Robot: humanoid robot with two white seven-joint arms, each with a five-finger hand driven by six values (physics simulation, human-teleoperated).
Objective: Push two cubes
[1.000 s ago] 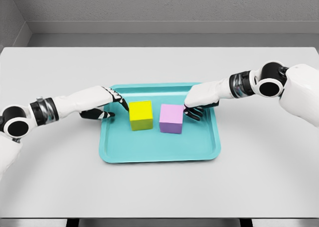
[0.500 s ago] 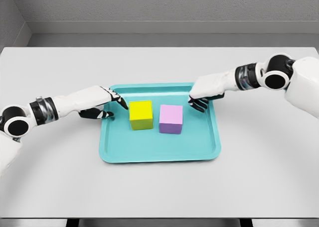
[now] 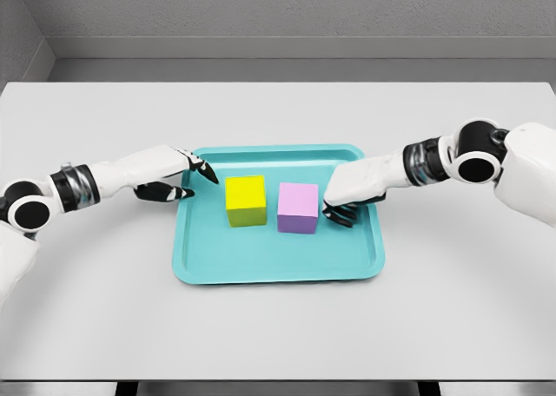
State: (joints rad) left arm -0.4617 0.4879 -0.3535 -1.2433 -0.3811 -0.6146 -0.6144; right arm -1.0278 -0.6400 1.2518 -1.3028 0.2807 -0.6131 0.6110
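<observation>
Head view: right hand beside pink cube, on tray.

You were looking at a simulated test bench, not a lived-in room. A plain pale grey table filled the view, with flat grey walls closing it in from 10 to 2 o'clock and a bare corner at 11. Everything was rendered smooth and unmarked. At centre sat a teal tray carrying a yellow cube and a pink cube, plain training props. White robot arms entered from 9 and 3 o'clock, which pointed to a robotics lab setup.
</observation>
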